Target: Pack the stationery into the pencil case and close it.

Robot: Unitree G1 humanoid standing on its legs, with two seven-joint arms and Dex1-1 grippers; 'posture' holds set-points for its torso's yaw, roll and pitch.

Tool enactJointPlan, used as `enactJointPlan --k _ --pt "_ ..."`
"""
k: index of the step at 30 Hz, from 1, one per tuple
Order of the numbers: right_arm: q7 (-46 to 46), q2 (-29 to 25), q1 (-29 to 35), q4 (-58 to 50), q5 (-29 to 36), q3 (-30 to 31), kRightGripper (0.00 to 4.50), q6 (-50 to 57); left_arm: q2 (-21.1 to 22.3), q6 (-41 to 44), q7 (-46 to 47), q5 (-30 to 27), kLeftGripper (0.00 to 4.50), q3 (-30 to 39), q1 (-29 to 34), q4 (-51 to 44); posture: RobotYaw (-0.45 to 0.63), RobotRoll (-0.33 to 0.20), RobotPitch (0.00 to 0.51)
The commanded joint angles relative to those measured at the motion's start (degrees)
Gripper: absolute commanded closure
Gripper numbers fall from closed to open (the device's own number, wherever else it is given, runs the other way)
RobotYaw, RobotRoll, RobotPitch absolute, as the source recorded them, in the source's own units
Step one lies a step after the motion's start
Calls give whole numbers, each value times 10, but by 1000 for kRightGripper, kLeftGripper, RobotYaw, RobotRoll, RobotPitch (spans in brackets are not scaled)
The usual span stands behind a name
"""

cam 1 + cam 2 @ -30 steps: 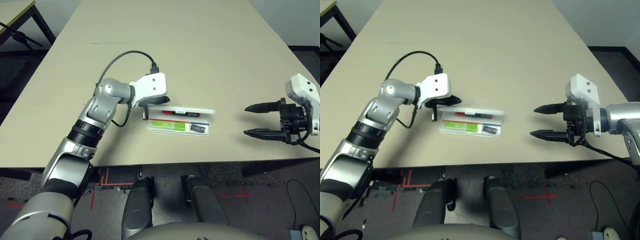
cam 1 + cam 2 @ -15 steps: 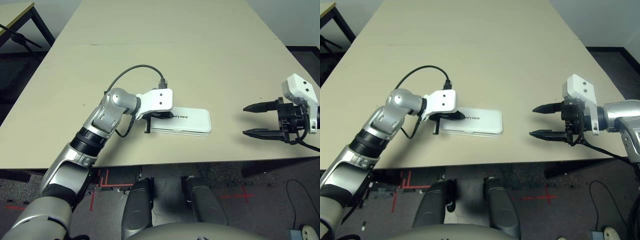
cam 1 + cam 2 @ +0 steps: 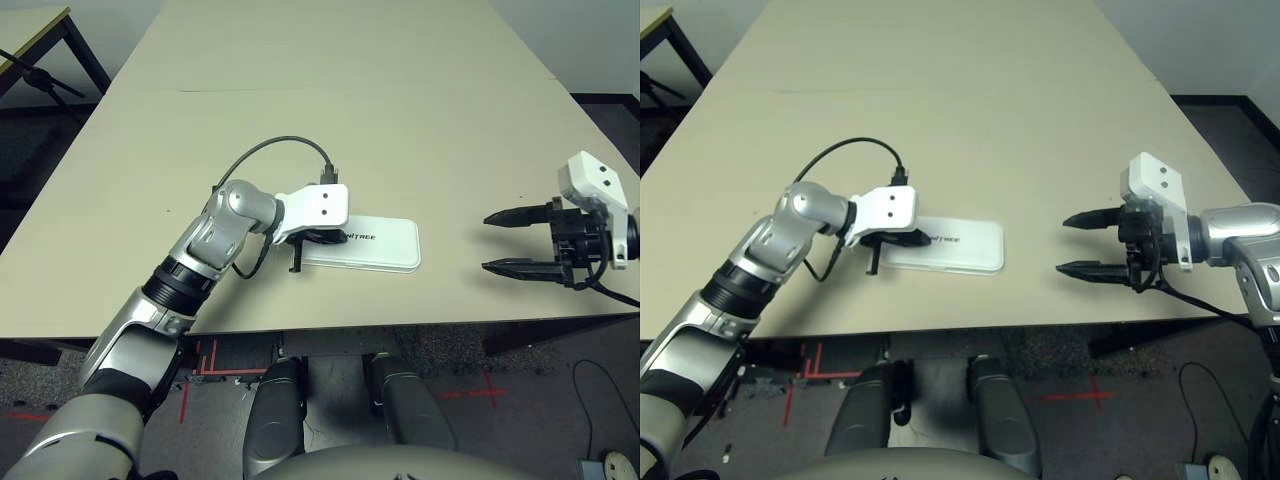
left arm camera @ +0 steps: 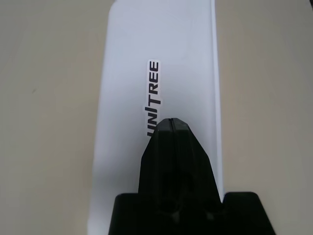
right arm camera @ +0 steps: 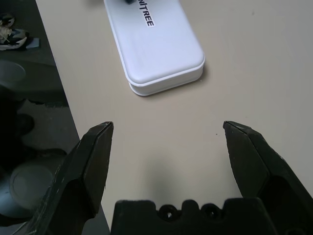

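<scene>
- Head views: your left gripper [image 3: 322, 237], its fingers pressed together and gripping nothing, rests on the lettered end of the pencil case [image 3: 375, 245], which lies lid-up near the front edge of the desk [image 3: 350, 100]. You press on one end only, so the far end of the lid may not be latched; lift off carelessly and it could spring open. A sideways drag of the fingers could also slide the case toward the desk edge.
- Head views again: your right gripper [image 3: 1072, 243] hangs well apart from the case, fingers spread wide and empty. You gain no bracing from it, so any push on the case goes unopposed.
- Left wrist view: the joined fingertips [image 4: 170, 128] sit on the lid just below the lettering. The stationery is hidden inside, so you cannot tell whether anything is jamming the seam.
- Right wrist view: the case's near end looks shut, with a thin seam line [image 5: 166, 81]; judge it closed, but not proven latched.
</scene>
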Motion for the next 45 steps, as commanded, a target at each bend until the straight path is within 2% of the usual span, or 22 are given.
enactJointPlan --k 1,2,5,11,15,23,29,36,45 --pt "-16 24 -12 0 7 -2 0 -14 -10 8 20 -24 4483 22 20 -2 -90 0 158" --pt "-35 49 -26 4 18 -14 0 -20 -16 16 35 -47 4483 55 21 -6 -87 0 160" --pt "-80 104 -56 17 29 -37 0 -38 -24 29 69 -95 3927 131 18 -8 -87 0 160" --pt "-167 175 -94 74 7 -56 0 -104 -15 12 143 -133 1625 240 4 36 -73 0 160" --pt "-244 217 -133 144 -20 -70 0 -162 -2 -32 193 -143 32 303 -20 109 -58 0 156" --pt "-440 249 -218 324 -100 -98 0 -295 31 -147 334 -145 32 409 -102 326 -50 0 148" --pt "-577 234 -250 433 -146 -118 0 -347 51 -231 399 -143 32 444 -101 426 -50 0 151" --pt "-647 213 -268 529 -158 -133 0 -379 52 -274 433 -148 32 461 -76 466 -50 0 169" --pt "-641 217 -280 568 -153 -128 0 -396 43 -285 453 -162 32 469 -31 432 -43 0 227"
